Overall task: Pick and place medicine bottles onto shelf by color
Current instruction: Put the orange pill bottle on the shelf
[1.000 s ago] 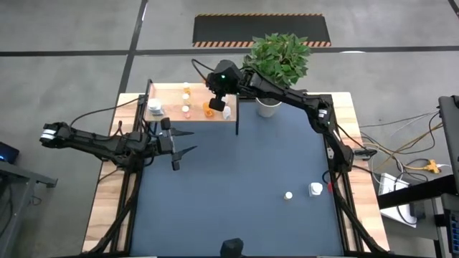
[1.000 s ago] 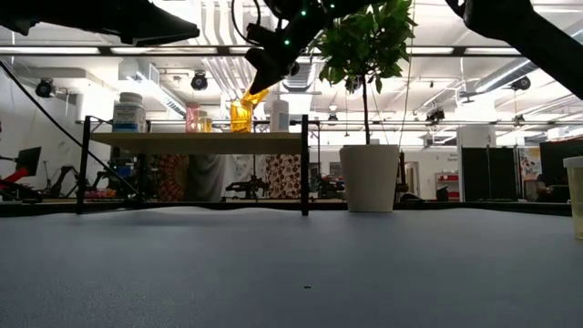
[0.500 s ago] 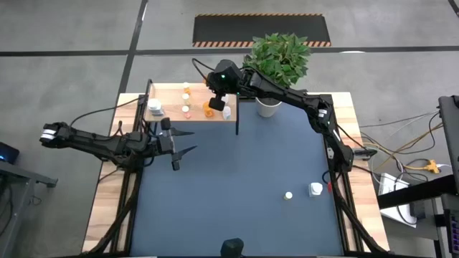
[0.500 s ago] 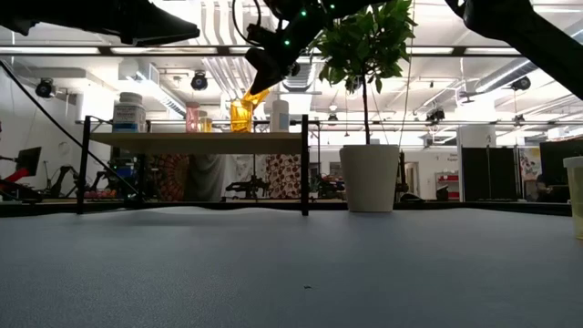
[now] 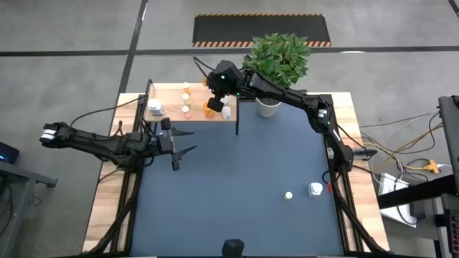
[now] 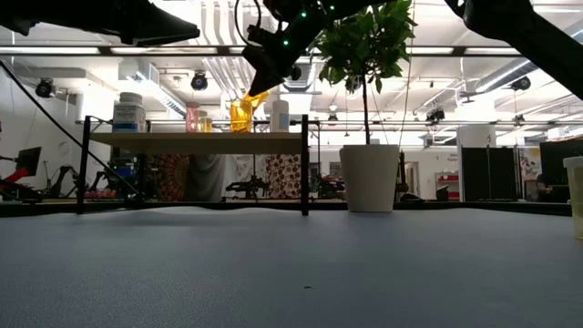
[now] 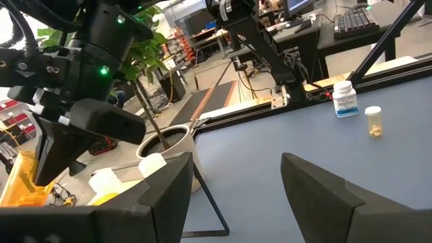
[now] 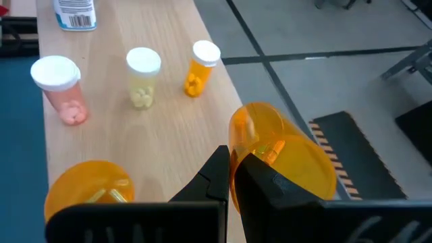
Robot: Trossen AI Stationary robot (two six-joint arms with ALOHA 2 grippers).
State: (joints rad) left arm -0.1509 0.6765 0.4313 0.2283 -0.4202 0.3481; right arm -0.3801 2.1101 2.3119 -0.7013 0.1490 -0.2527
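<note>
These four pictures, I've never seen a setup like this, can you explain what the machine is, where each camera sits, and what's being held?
It is a robot with two dark arms at a blue table. One picture looks straight down, one looks level across the tabletop, and two come from cameras on the wrists. The right gripper is above a small wooden shelf, shut on an orange bottle. The right wrist view shows more bottles standing on the shelf: a pink-filled one, a pale yellow one, a small orange one. The left gripper waits open over the table's left side, holding nothing. Two bottles remain on the table, well away from a potted plant.
</note>
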